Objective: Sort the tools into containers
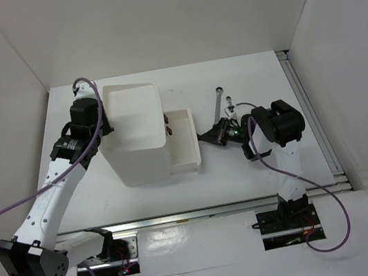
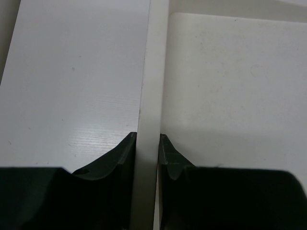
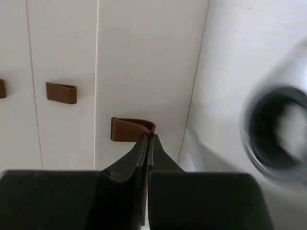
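Observation:
The container is a tall white box (image 1: 134, 135) with one shallow drawer (image 1: 184, 145) pulled out to its right. My left gripper (image 2: 147, 139) is shut on the box's thin white left wall (image 2: 151, 72), one finger on each side; in the top view this gripper (image 1: 105, 126) sits at the box's left rim. My right gripper (image 3: 149, 137) is shut, its tips pinching the curled end of a brown drawer handle (image 3: 128, 129); in the top view it (image 1: 202, 136) points at the drawer's front. A silver wrench (image 1: 218, 102) lies on the table behind it.
Two more brown handles (image 3: 61, 92) show on the drawer fronts to the left. A blurred silver ring (image 3: 276, 129) fills the right of the right wrist view. Another small tool (image 1: 231, 110) lies beside the wrench. White walls enclose the table on the left, back and right.

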Robot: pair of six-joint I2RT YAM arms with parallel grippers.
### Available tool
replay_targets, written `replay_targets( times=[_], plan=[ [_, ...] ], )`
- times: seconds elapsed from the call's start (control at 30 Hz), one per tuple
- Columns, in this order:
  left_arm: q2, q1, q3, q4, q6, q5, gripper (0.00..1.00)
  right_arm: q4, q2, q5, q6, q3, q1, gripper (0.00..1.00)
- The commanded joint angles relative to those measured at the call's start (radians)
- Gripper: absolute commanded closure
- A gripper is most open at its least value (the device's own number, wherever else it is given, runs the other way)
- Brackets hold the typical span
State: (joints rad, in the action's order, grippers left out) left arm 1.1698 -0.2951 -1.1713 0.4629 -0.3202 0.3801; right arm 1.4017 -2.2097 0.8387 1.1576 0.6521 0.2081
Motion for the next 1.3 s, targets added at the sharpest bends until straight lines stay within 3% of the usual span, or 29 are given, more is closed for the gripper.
replay_targets(
  times=[0.0,0.03,0.07,0.1,0.27,0.4,0.47,0.5,0.53,0.57,0.6,0.63,0.7,0.83,0.9,1.17,1.27],
  plan=[
    [0.033,-0.013,0.033,0.099,-0.069,-0.076,0.75,0.480,0.053,0.025,-0.056,-0.066,-0.073,1.00],
    [0.033,-0.013,0.033,0.099,-0.069,-0.076,0.75,0.480,0.065,0.025,-0.056,-0.066,-0.082,0.97],
    [0.033,-0.013,0.033,0.099,-0.069,-0.076,0.75,0.480,0.077,0.039,-0.056,-0.066,-0.082,0.86],
    [0.033,-0.013,0.033,0.099,-0.069,-0.076,0.75,0.480,0.111,0.049,-0.047,-0.075,-0.093,0.83],
    [0.033,-0.013,0.033,0.099,-0.069,-0.076,0.75,0.398,0.251,0.060,-0.056,-0.097,-0.140,0.79],
    [0.033,-0.013,0.033,0.099,-0.069,-0.076,0.75,0.217,0.410,0.069,-0.134,-0.107,-0.193,0.78],
    [0.033,-0.013,0.033,0.099,-0.069,-0.076,0.75,0.070,0.471,0.057,-0.176,-0.108,-0.208,0.35],
    [0.033,-0.013,0.033,0.099,-0.069,-0.076,0.75,0.004,0.542,0.037,-0.205,-0.108,-0.208,0.24],
    [0.033,-0.013,0.033,0.099,-0.069,-0.076,0.75,-0.086,0.580,0.004,-0.298,-0.095,-0.219,0.15],
    [0.033,-0.013,0.033,0.099,-0.069,-0.086,0.75,-0.362,0.620,-0.028,-0.368,-0.071,-0.219,0.09],
    [0.033,-0.013,0.033,0.099,-0.069,-0.086,0.75,-0.517,0.687,-0.074,-0.448,-0.039,-0.208,0.06],
    [0.033,-0.013,0.033,0.099,-0.069,-0.086,0.75,-0.675,0.712,-0.231,-0.608,0.048,-0.164,0.00],
    [0.033,-0.013,0.033,0.099,-0.069,-0.086,0.74,-1.082,0.700,-0.448,-0.717,0.171,-0.107,0.00],
    [0.033,-0.013,0.033,0.099,-0.069,-0.086,0.74,-1.568,0.517,-0.860,-0.765,0.561,0.000,0.00],
    [0.033,-0.013,0.033,0.099,-0.069,-0.086,0.74,-1.760,0.435,-0.988,-0.756,0.670,0.039,0.00],
    [0.033,-0.013,0.033,0.099,-0.069,-0.086,0.74,-1.945,0.182,-1.194,-0.719,0.961,0.117,0.09],
    [0.033,-0.013,0.033,0.099,-0.079,-0.086,0.74,-1.966,0.121,-1.167,-0.719,1.018,0.117,0.09]
  ],
)
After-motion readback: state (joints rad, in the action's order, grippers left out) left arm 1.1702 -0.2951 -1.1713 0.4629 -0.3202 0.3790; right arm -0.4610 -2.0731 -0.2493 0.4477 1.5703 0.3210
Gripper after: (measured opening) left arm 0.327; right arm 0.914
